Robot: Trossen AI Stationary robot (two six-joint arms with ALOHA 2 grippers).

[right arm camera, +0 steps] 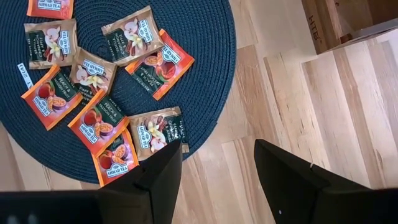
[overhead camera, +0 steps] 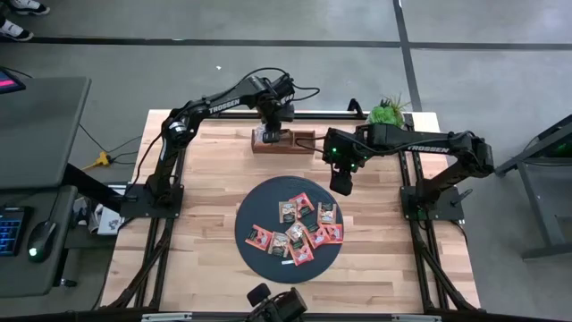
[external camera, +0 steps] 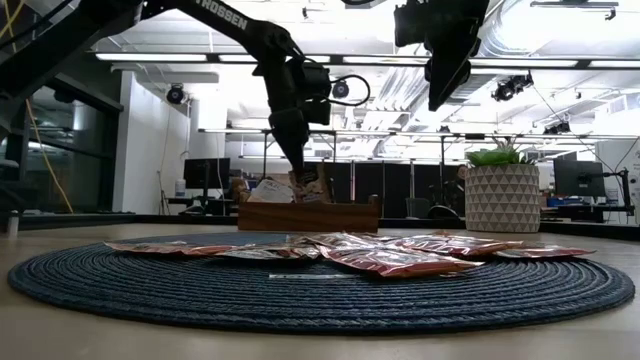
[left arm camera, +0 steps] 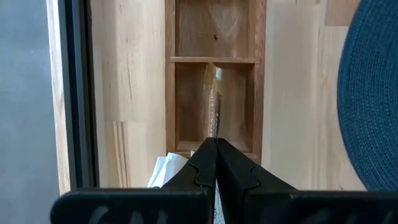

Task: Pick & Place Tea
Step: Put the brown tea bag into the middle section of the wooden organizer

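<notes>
At the near side of the table, on the dark round mat (overhead camera: 255, 210), the remaining tea sachets (overhead camera: 299, 231) lie flat in a loose, partly overlapping cluster toward the mat's right half, labels up and turned every which way, so they share no common heading; a thin white strip (overhead camera: 285, 263) lies near the mat's front edge. Spread flat like this they offer only thin edges, which probably explains why the right gripper (overhead camera: 342, 186) hangs above the mat's far right rim with its fingers (right arm camera: 155, 177) partly apart and nothing between them, looking down at the sachets as if lining up a pick. Farther back, the wooden tray (overhead camera: 284, 140) sits near the table's far edge, split into compartments by thin walls. The left gripper (overhead camera: 271, 134) is directly over it, fingers (left arm camera: 233, 169) pressed together on a single sachet (left arm camera: 214, 112) held on edge. That sachet hangs vertically from the fingertips, its thin edge facing the wrist camera and its lower end down inside a compartment, seemingly so it can slot in upright beside the others rather than lie flat. In the low view a few sachets (external camera: 285, 187) already stand in the tray, leaning slightly. A potted plant (overhead camera: 386, 112) stands at the far right corner.
</notes>
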